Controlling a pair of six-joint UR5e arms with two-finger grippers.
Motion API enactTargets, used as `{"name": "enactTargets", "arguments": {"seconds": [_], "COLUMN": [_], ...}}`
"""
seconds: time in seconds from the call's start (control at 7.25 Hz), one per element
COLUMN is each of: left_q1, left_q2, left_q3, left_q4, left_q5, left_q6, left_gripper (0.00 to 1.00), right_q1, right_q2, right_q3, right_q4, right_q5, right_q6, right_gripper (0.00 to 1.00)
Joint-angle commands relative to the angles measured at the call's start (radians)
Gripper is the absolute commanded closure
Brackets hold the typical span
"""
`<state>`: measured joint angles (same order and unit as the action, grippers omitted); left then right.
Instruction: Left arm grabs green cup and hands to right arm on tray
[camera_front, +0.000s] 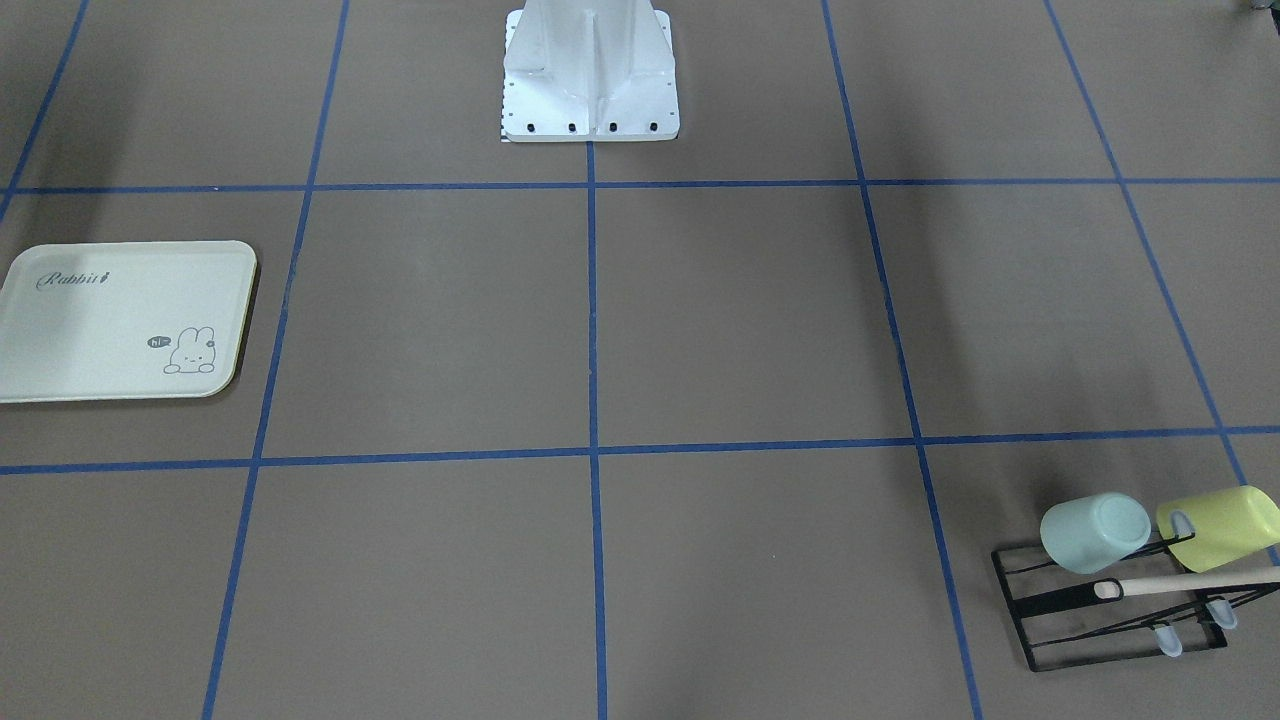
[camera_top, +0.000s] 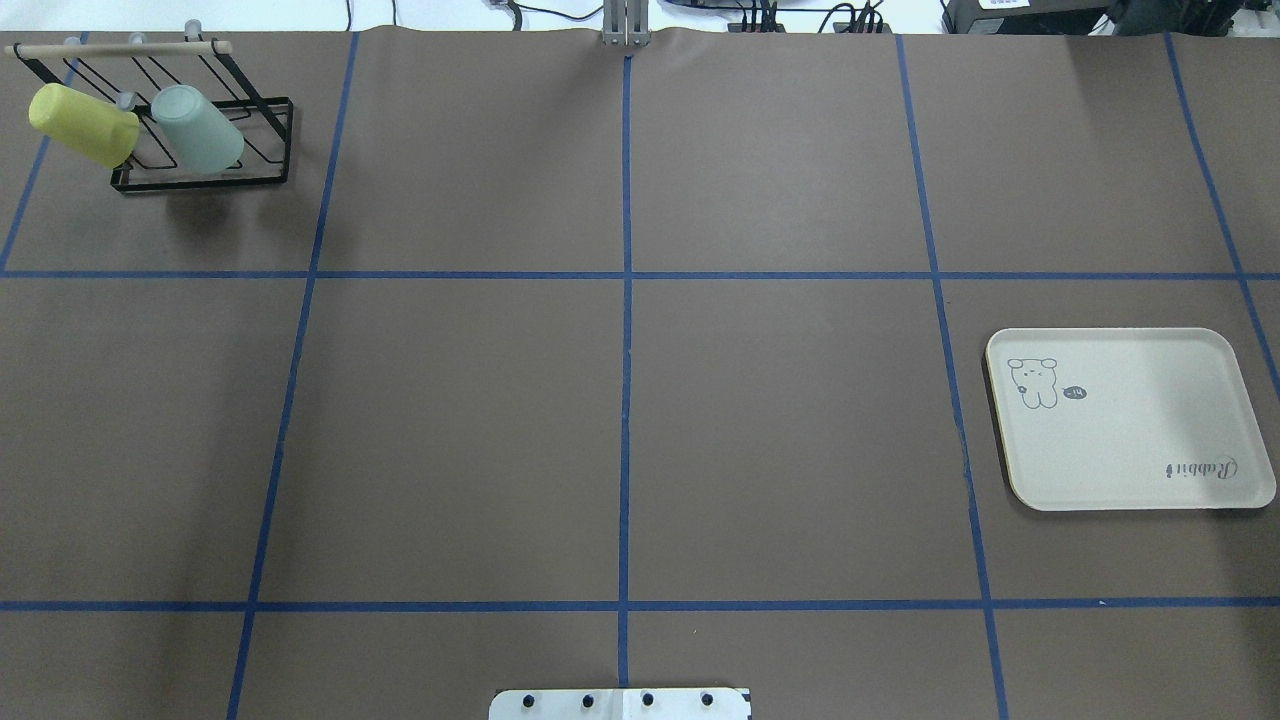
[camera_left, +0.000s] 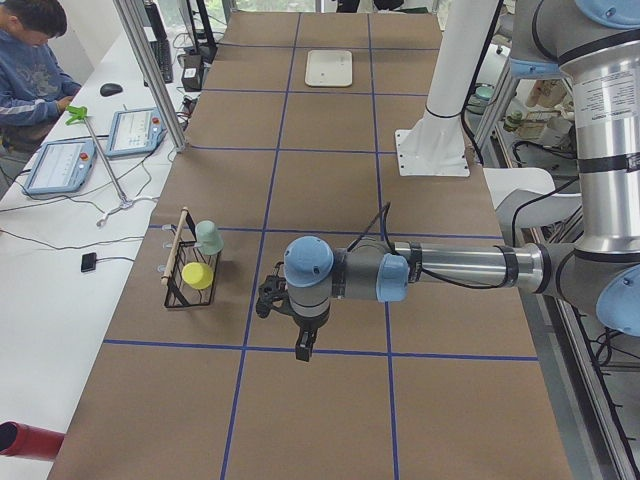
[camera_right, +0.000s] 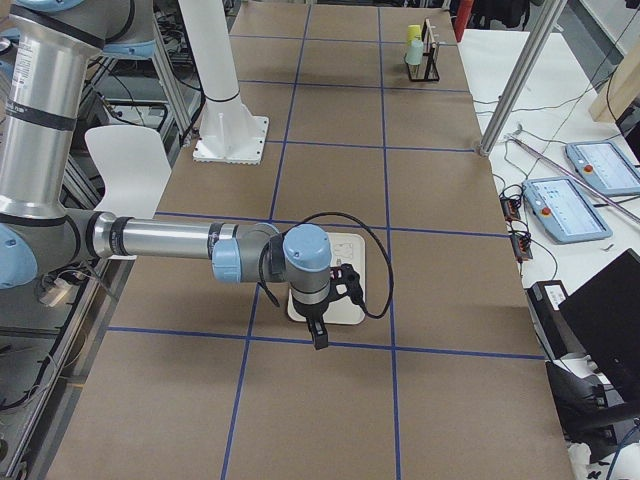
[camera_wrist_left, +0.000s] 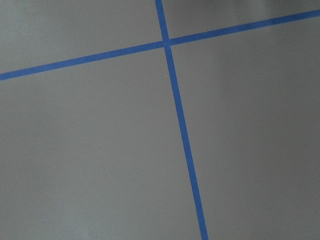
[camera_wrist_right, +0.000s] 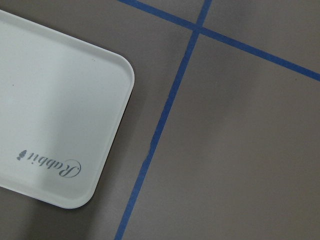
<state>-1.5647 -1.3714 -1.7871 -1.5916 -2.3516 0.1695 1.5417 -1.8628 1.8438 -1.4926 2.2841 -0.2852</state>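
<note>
The green cup (camera_front: 1095, 530) hangs tilted on a black wire rack (camera_front: 1090, 625) at the table's corner on my left side; it also shows in the overhead view (camera_top: 197, 128) and the left side view (camera_left: 209, 237). The cream tray (camera_top: 1130, 420) lies flat and empty on my right side. My left gripper (camera_left: 268, 300) hovers above the table, well short of the rack. My right gripper (camera_right: 348, 282) hovers beside the tray (camera_right: 352, 308). Both show only in the side views, so I cannot tell whether they are open or shut. The right wrist view shows the tray's corner (camera_wrist_right: 50, 115).
A yellow-green cup (camera_front: 1220, 525) hangs beside the green one on the same rack, under a wooden bar (camera_front: 1190, 582). The robot's white base (camera_front: 590, 70) stands at the table's middle edge. Blue tape lines grid the brown table. An operator (camera_left: 35, 60) sits beyond the rack side.
</note>
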Motion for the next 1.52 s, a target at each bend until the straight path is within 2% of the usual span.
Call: {"name": "enactTargets", "arguments": {"seconds": [0.0, 0.41, 0.55, 0.69, 0.83, 0.97, 1.1, 1.38], "left_q1": [0.002, 0.002, 0.002, 0.002, 0.002, 0.002, 0.002, 0.002], "left_q2": [0.005, -0.003, -0.005, -0.017, -0.028, -0.117, -0.191, -0.239], "left_q3": [-0.002, -0.003, -0.017, -0.026, -0.023, 0.006, 0.036, 0.052], "left_q4": [-0.042, -0.068, -0.089, -0.167, -0.241, -0.328, -0.347, -0.358], "left_q5": [0.002, 0.002, -0.009, -0.005, -0.002, 0.000, -0.006, -0.008], "left_q6": [0.002, -0.007, -0.007, -0.010, -0.008, -0.008, -0.010, -0.008], "left_gripper": [0.00, 0.00, 0.00, 0.00, 0.00, 0.00, 0.00, 0.00], "right_q1": [0.000, 0.000, 0.000, 0.000, 0.000, 0.000, 0.000, 0.000], "right_q2": [-0.001, 0.002, 0.002, 0.019, 0.027, 0.030, 0.043, 0.073], "right_q3": [0.000, 0.008, 0.044, 0.075, 0.089, 0.062, 0.010, 0.005], "right_q4": [0.000, 0.003, 0.003, 0.006, 0.081, 0.233, 0.364, 0.385], "right_q5": [0.002, 0.018, 0.017, 0.015, 0.014, 0.011, 0.012, 0.011], "right_q6": [0.000, -0.003, -0.002, 0.004, 0.009, 0.012, 0.032, 0.159], "right_gripper": [0.00, 0.00, 0.00, 0.00, 0.00, 0.00, 0.00, 0.00]}}
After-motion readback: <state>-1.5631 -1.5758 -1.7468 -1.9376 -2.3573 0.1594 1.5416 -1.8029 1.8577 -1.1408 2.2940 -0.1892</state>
